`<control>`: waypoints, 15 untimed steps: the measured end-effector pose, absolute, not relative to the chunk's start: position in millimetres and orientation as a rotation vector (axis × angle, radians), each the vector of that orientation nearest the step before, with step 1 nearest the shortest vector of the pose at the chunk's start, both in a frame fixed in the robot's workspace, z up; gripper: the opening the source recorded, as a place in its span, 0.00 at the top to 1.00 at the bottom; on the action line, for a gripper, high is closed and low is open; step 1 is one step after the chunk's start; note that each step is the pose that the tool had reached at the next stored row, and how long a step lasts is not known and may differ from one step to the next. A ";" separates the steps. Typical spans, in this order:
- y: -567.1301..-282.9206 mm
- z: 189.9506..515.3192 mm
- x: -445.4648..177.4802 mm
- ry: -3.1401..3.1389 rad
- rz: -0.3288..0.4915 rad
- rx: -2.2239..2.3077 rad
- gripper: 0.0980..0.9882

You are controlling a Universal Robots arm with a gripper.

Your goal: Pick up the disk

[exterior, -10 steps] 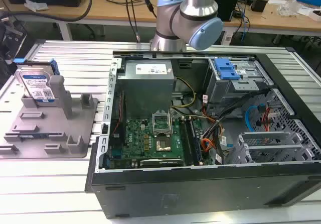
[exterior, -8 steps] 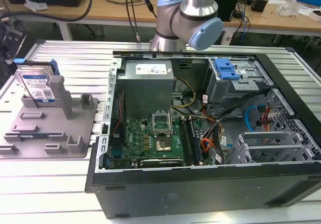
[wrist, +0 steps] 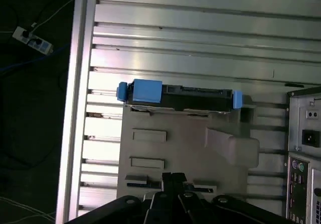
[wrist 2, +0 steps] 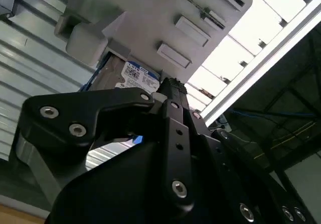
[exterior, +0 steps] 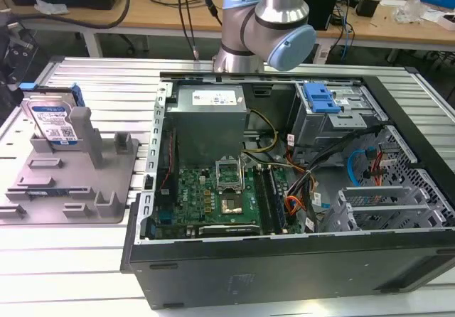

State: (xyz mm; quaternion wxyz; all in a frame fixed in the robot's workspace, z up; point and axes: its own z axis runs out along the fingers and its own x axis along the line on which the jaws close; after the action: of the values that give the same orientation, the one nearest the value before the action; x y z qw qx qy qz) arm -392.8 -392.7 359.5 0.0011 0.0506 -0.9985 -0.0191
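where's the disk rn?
On the exterior view's left, the disk stands on edge at the far end of the grey fixture tray, just behind an upright post and apart from the open computer case.

Looks like a robotics or electronics lab to me. You've got a robot arm (exterior: 266,25) at a slotted aluminium counter (exterior: 92,260) with an opened-up PC case (exterior: 284,264) on it. Wooden counters (exterior: 156,20) behind are strewn with cables (exterior: 183,18) and gear.

Grey fixture tray (exterior: 71,180) beside open computer case (exterior: 249,274).
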 end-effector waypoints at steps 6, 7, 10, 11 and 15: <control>-392.7 359.4 -392.8 -3.085 -0.059 0.555 0.99; -392.7 359.4 -392.8 -3.074 -0.059 0.609 0.99; -392.7 359.3 -392.8 -3.045 -0.058 0.733 0.99; -392.7 359.3 -392.8 -3.037 -0.058 0.763 0.99; -392.7 359.2 -392.8 -3.002 -0.057 0.885 0.99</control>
State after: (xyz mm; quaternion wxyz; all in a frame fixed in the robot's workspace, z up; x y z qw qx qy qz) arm -392.8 -392.7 359.2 0.0055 0.2827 -0.9590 -0.0183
